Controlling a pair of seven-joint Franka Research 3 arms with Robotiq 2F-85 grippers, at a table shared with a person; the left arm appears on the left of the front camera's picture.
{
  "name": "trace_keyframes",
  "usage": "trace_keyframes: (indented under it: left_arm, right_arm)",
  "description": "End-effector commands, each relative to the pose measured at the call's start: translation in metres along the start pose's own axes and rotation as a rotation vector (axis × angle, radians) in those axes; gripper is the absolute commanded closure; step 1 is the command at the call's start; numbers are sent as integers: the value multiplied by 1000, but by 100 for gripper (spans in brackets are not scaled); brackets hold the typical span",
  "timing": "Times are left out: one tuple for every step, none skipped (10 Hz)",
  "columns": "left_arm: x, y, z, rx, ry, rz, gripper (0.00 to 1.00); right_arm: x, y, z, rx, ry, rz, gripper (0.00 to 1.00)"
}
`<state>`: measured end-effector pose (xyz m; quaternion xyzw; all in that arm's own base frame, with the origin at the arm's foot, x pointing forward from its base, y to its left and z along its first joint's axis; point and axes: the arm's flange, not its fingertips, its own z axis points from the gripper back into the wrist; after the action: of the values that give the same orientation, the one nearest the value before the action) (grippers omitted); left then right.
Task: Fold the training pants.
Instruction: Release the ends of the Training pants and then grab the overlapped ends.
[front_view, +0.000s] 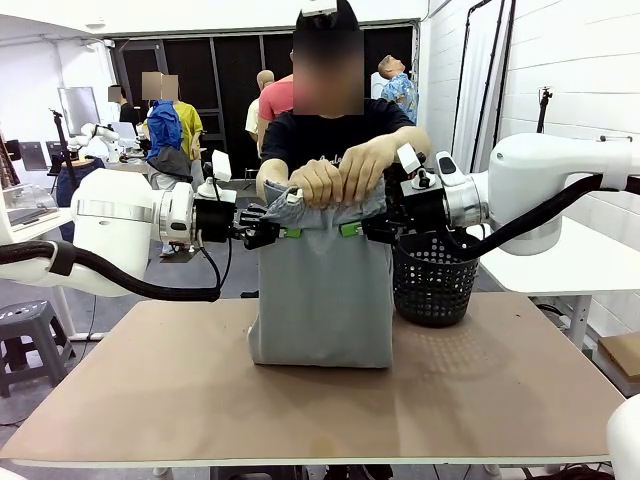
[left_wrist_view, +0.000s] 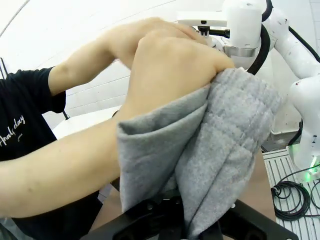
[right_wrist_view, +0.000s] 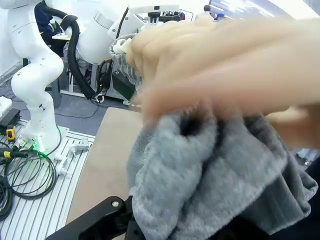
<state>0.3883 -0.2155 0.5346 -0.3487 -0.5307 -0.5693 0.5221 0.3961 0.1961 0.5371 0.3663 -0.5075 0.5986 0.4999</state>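
Observation:
The light grey training pants (front_view: 320, 295) hang folded above the table, their lower edge resting on the brown tabletop. My left gripper (front_view: 284, 233) is shut on their upper left edge and my right gripper (front_view: 352, 229) is shut on their upper right edge. The person's two hands (front_view: 340, 178) grasp the bunched top between my grippers. In the left wrist view the grey fabric (left_wrist_view: 220, 150) rises from my fingers under the person's hand (left_wrist_view: 165, 60). The right wrist view has the cloth (right_wrist_view: 200, 175) bunched over my fingers, with a blurred hand (right_wrist_view: 225, 65) on top.
A black mesh basket (front_view: 432, 282) stands on the table just right of the pants, under my right arm. The person stands at the far edge. The brown tabletop (front_view: 300, 400) spreads out in front of the pants.

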Motion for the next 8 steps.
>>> trace_keyframes:
  left_arm:
    - [2,0,1,3,-2,-3,100]
    - [2,0,1,3,-2,-3,100]
    - [2,0,1,3,-2,-3,100]
    - [2,0,1,3,-2,-3,100]
    - [2,0,1,3,-2,-3,100]
    - [2,0,1,3,-2,-3,100]
    - [2,0,1,3,-2,-3,100]
    - [2,0,1,3,-2,-3,100]
  right_arm:
    - [3,1,-3,-3,0,2,100]
    - [3,1,-3,-3,0,2,100]
    - [3,1,-3,-3,0,2,100]
    - [3,1,-3,-3,0,2,100]
    - [3,1,-3,-3,0,2,100]
    - [3,1,-3,-3,0,2,100]
    - [3,1,-3,-3,0,2,100]
    - [3,1,-3,-3,0,2,100]
